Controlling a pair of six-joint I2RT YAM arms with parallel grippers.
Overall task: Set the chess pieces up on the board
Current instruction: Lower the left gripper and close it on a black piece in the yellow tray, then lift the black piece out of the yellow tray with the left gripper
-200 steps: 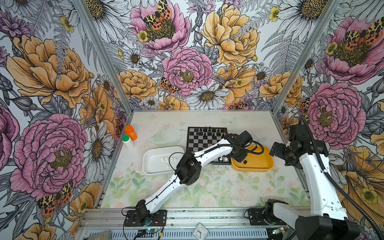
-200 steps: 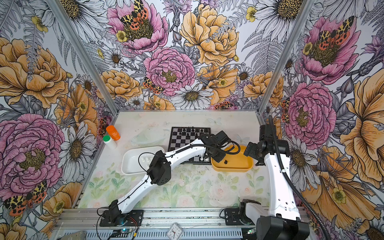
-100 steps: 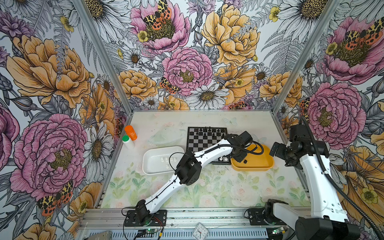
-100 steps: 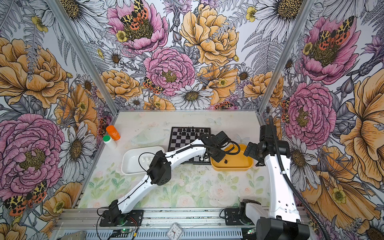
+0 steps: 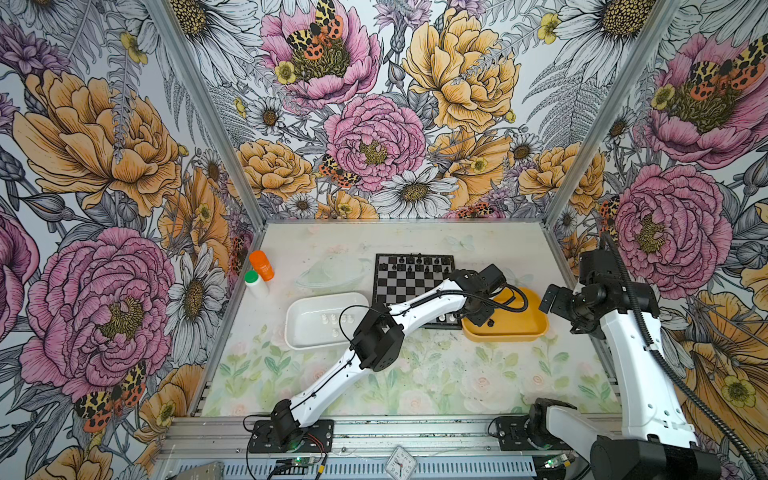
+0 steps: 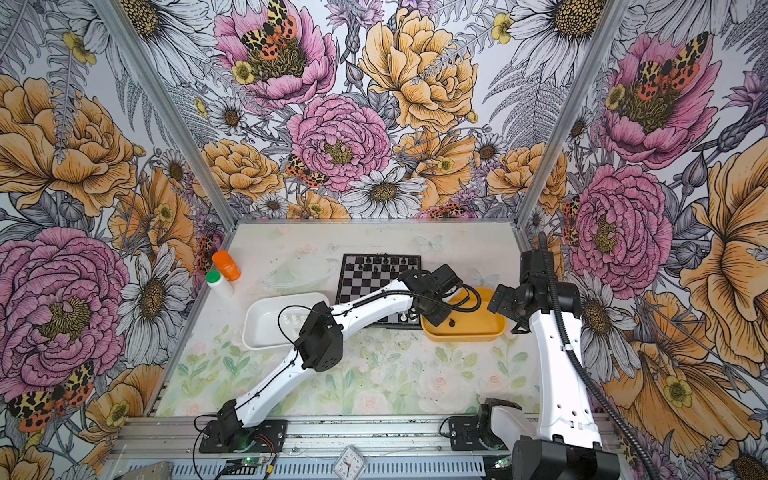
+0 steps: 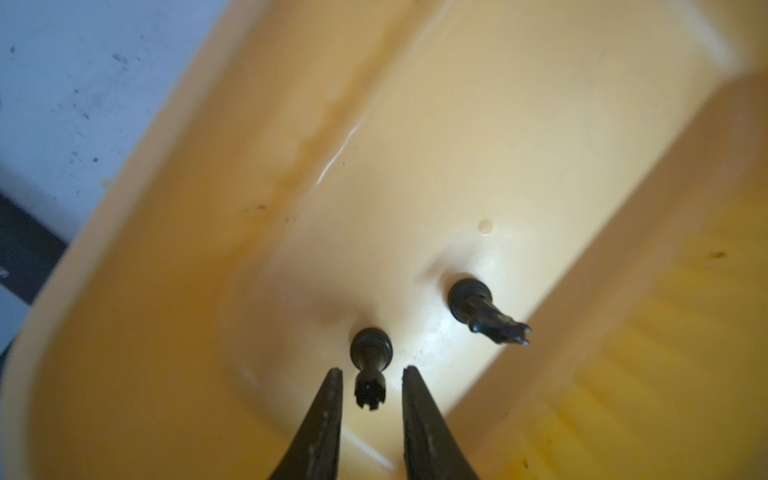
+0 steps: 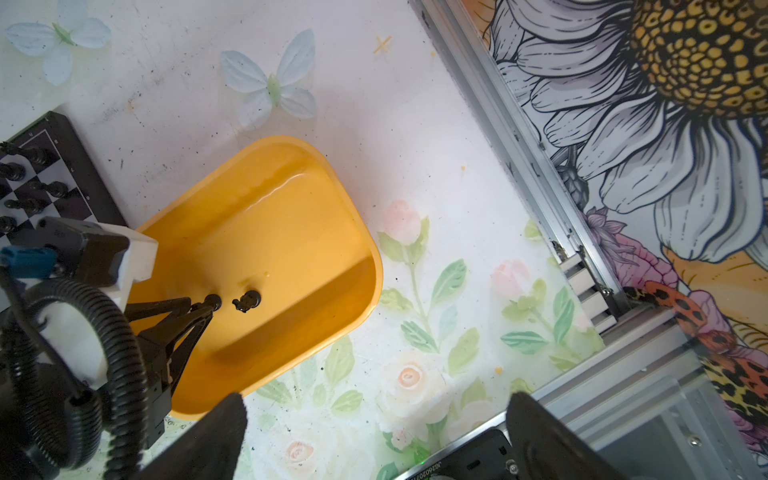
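The board (image 5: 399, 291) lies mid-table, with black chess pieces (image 5: 415, 261) on its far rows and a few white ones (image 5: 446, 318) at its near edge. My left gripper (image 7: 372, 369) reaches down into the yellow tray (image 7: 166, 249). It is open, and its thin fingertips (image 7: 332, 386) straddle a black rook (image 7: 371, 348) with a gap on each side. A second black piece (image 7: 486, 309) is close beside the rook. My right gripper (image 8: 374, 399) hangs wide open and empty above the table, just right of the tray (image 5: 505, 336).
A white tray (image 5: 299, 328) left of the board holds several white pieces (image 5: 332, 319). An orange bottle (image 5: 262, 264) and a green-capped white bottle (image 5: 253, 282) stand by the left wall. A pale print shows on the tabletop behind the white tray.
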